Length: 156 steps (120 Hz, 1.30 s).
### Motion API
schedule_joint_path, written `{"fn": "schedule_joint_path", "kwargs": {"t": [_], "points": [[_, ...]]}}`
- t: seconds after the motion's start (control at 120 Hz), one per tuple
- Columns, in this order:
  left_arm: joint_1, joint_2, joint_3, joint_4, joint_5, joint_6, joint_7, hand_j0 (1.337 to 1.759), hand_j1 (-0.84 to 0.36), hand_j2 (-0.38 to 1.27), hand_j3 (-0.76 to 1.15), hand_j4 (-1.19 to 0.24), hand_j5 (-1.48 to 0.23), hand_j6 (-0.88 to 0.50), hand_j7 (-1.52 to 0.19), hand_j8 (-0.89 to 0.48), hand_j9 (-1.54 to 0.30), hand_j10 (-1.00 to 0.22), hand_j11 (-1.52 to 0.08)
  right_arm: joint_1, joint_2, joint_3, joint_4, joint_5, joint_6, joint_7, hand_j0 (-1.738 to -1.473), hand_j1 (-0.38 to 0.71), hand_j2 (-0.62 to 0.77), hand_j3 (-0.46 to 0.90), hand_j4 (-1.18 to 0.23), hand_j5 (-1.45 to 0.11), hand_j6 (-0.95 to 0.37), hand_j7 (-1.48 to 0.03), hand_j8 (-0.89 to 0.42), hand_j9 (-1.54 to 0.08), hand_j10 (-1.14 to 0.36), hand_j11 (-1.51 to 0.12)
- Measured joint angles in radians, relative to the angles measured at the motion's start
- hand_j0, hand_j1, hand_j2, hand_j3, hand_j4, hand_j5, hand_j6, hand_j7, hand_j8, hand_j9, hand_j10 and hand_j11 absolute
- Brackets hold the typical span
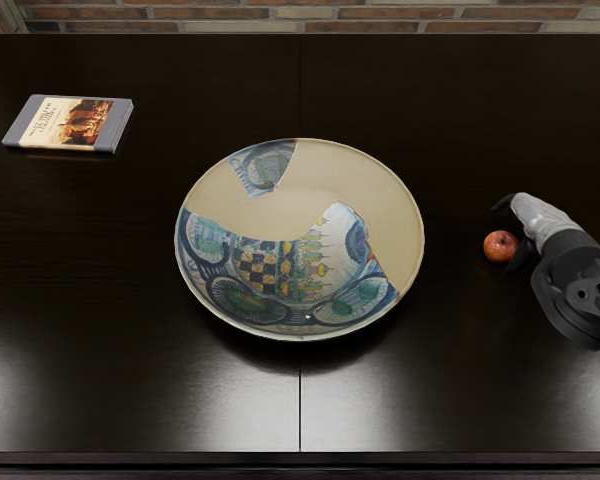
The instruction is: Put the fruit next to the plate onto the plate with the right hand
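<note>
A small red apple (500,245) lies on the dark table, to the right of a large patterned plate (395,215) in beige, blue and green. My right hand (520,232) comes in from the right edge and sits just right of the apple, its dark fingers reaching around it from behind and beside it. I cannot tell whether the fingers touch the fruit or close on it. The apple rests on the table. No left arm shows.
A book (68,122) lies at the back left of the dark wooden table (100,350). A brick wall (300,12) runs along the far edge.
</note>
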<state>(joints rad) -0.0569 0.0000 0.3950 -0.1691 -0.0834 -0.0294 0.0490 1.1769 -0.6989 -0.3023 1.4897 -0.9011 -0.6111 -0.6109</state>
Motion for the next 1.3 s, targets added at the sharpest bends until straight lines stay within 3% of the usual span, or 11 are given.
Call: {"fn": "schedule_joint_path", "kwargs": {"t": [1.3], "points": [[0.0, 0.0, 0.0, -0.002, 0.0, 0.002, 0.0, 1.658, 0.07, 0.05, 0.0, -0.23, -0.3, -0.23, -0.3, -0.23, -0.3, -0.23, -0.3, -0.006, 0.021, -0.001, -0.003, -0.01, 0.0, 0.0, -1.657, 0.23, -0.04, 0.0, -0.5, -0.66, -0.5, -0.65, -0.5, -0.66, -0.5, -0.65]]}}
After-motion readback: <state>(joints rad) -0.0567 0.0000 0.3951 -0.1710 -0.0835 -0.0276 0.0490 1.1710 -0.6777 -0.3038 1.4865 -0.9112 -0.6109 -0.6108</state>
